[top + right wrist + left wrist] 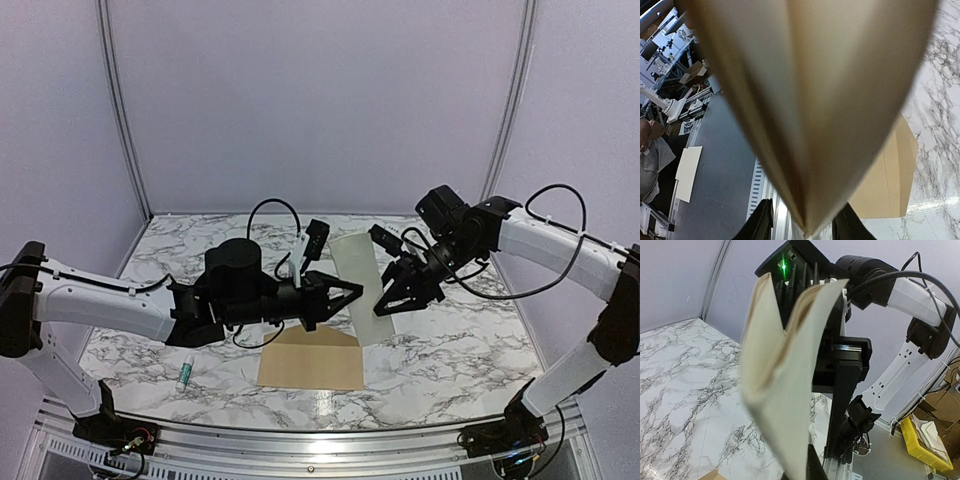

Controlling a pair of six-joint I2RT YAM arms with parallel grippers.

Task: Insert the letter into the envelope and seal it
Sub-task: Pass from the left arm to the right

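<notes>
Nearest, note the envelope (312, 358) lying flat on the table (450, 350) just ahead of the arm bases, gripped by nothing, with a small white tube (185, 375) well off to its left. Cannot tell from above whether open at the flap or not.

Just beyond, find the left hand (348, 293) clamped fully closed on the left edge of the letter (355, 268), holding it upright in the air over the envelope's far edge. Shows in the left wrist view as bowed into a trough along its height, so probably stiff only while curled that way.

A little farther, see the right hand (392, 300) roughly half open, one finger either side of the sheet's opposite edge, apparently not pinching yet.

Now the hazards. Risks creasing or crumpling thin paper by closing the right hand across that bow instead of on a flat margin. Risks a drop onto the table, wide of the envelope, by releasing the left before securing the right. Risks a tear by drawing the two hands apart with both clamped. Risks a flop sideways on losing the curl, leaving the leading edge limp and hard to aim. Lastly, risks shoving the loose envelope across the smooth marble rather than entering its mouth, being pinned by neither hand.
</notes>
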